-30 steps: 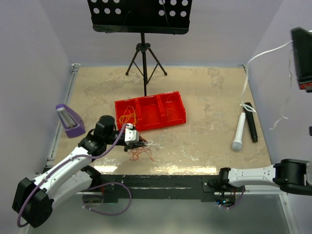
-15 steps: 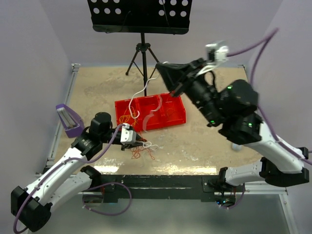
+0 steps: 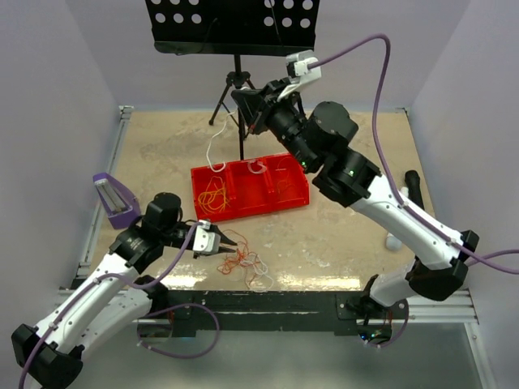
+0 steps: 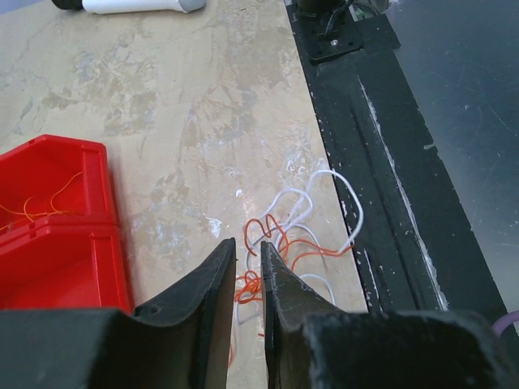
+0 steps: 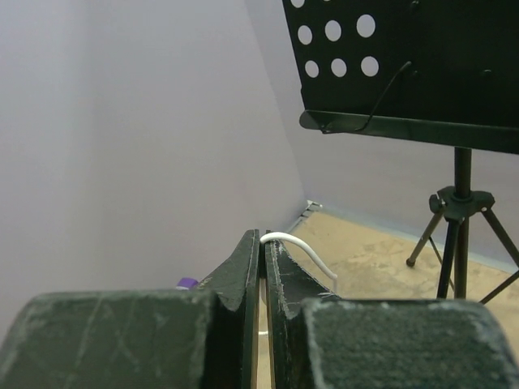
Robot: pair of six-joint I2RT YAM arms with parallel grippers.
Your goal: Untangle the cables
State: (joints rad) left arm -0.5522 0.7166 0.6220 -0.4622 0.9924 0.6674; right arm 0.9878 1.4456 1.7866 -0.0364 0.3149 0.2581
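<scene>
Right wrist view: right fingers [image 5: 243, 279] clamp white cable [image 5: 298, 248]; left fingers [image 4: 204, 285] slightly apart near clump [image 4: 293, 243].

No readable text or labels

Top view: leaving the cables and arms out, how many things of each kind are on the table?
Red bin: 1
Music stand: 1
Metronome: 1
Microphones: 2 (white microphone, black microphone, both partly hidden)
Total: 5
</scene>
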